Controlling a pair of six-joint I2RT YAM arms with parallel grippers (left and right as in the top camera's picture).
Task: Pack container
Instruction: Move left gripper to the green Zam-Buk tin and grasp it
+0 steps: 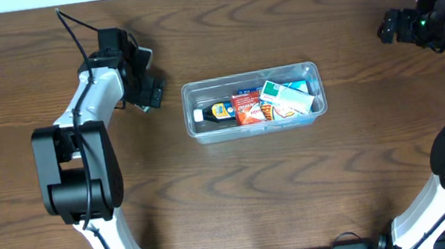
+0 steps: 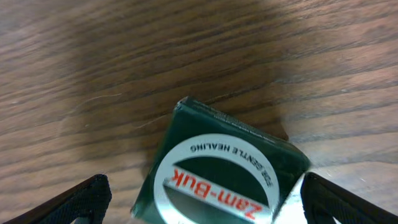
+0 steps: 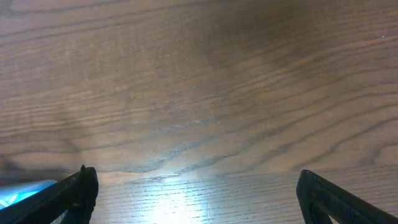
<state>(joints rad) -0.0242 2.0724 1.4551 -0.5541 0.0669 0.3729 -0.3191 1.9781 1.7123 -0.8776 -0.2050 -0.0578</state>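
Observation:
The container [image 1: 190, 111] is a clear plastic tub at the table's middle. It holds a dark bottle [image 1: 219, 112], a red packet [image 1: 248, 107] and a white-and-green box [image 1: 289, 99]. My left gripper [image 1: 149, 91] is to the container's left, low over the table. In the left wrist view it [image 2: 202, 199] is open, with a dark green "Zam-Buk" box [image 2: 217, 162] lying on the table between its fingers. The right finger is near the box's corner and the left finger is apart from it. My right gripper [image 1: 387, 29] is open and empty at the far right back.
The right wrist view shows bare wood between the open fingers [image 3: 199, 193] and a light blue blur [image 3: 18, 190] at the lower left edge. The arm bases stand at the front left and front right.

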